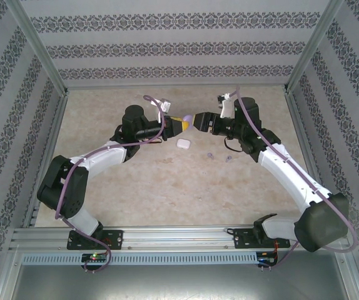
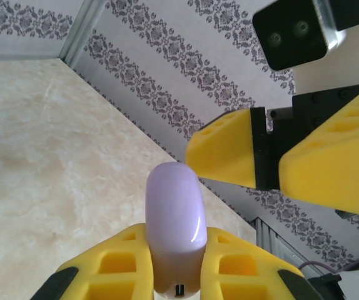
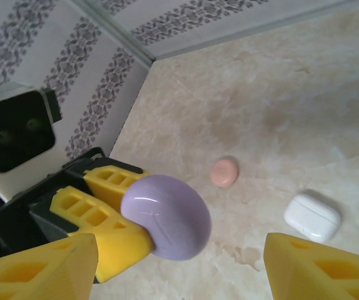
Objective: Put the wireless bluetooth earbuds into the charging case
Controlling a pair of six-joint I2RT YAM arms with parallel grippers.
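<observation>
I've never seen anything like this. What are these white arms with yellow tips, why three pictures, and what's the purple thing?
These are two robot arms bolted at the edge of a table. One picture looks down from above; the other two come from a camera on each wrist. The yellow wedges are their fingers. The left gripper is shut on a pale purple charging case, lifted off the table. The right gripper faces it, open and empty. On the table lie a white case, a pinkish rounded one and two tiny purple earbuds.

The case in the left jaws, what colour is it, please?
The case is pale purple; left wrist view.
</observation>
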